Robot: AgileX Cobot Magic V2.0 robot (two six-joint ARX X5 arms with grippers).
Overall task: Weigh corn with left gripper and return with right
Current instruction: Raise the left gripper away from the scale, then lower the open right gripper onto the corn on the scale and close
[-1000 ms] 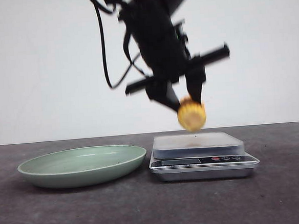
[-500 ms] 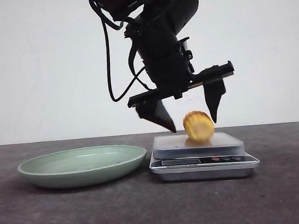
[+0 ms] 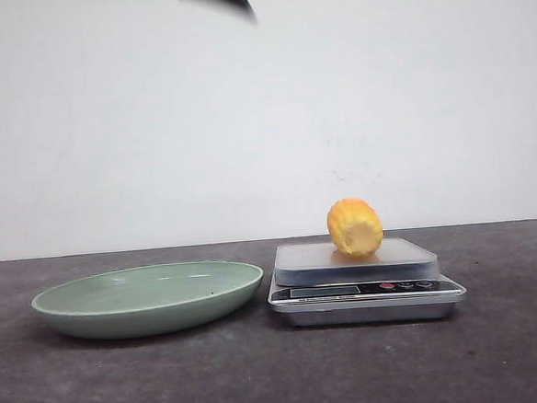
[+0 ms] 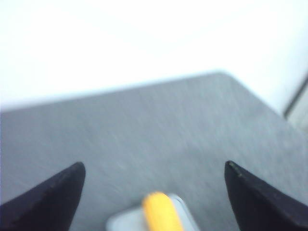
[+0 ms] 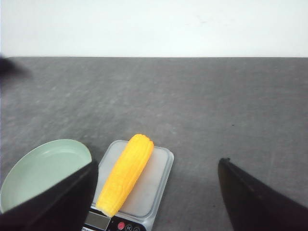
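your ribbed yellow corn cob (image 5: 126, 173) lies lengthwise on the silver scale (image 5: 159, 180) — well away from the black right claw's (image 5: 156, 192) spread fingers, empty.

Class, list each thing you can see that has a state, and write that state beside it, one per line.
Yellow ribbed corn cob: lying on its side on the scale, held by nothing.
Silver kitchen scale: loaded with the corn; display unreadable.
Pale green shallow plate: upright, nothing in it.
Left black pincer: open, above the scale.
Right black pincer: open, holding nothing.
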